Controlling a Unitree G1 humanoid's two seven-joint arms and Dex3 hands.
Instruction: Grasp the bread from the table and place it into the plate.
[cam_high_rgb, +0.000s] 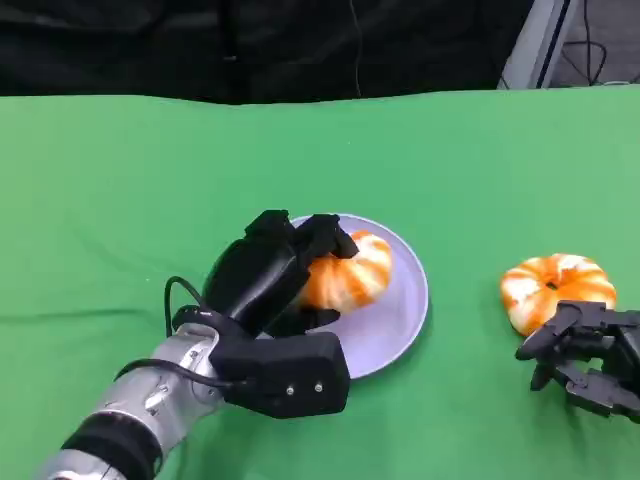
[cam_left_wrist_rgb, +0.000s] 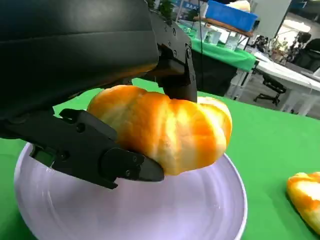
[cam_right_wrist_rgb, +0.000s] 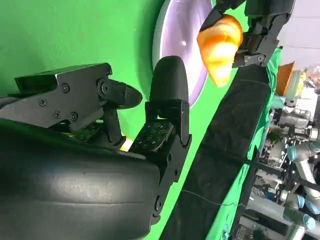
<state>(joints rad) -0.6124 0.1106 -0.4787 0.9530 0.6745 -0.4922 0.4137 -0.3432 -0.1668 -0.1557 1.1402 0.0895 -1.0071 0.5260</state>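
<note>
One bread (cam_high_rgb: 350, 278) in left hand (cam_high_rgb: 268, 280)

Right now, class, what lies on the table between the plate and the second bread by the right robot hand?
Nothing: in the head view, bare green cloth separates the plate from the second bread beside the right robot hand.

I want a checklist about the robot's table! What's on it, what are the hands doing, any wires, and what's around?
Surface: green cloth table, flat.
Job's things: round orange-and-white bread held over the pale lilac plate; whether it touches the plate is unclear.
Clutter: second orange-and-white bread on the cloth right of the plate.
Hands: left hand grips the bread; right hand near the second bread, fingers curled, holding nothing.
Cables: black cable looping at the left wrist.
Surroundings: black backdrop; other tables and robot arms in the wrist views.
</note>
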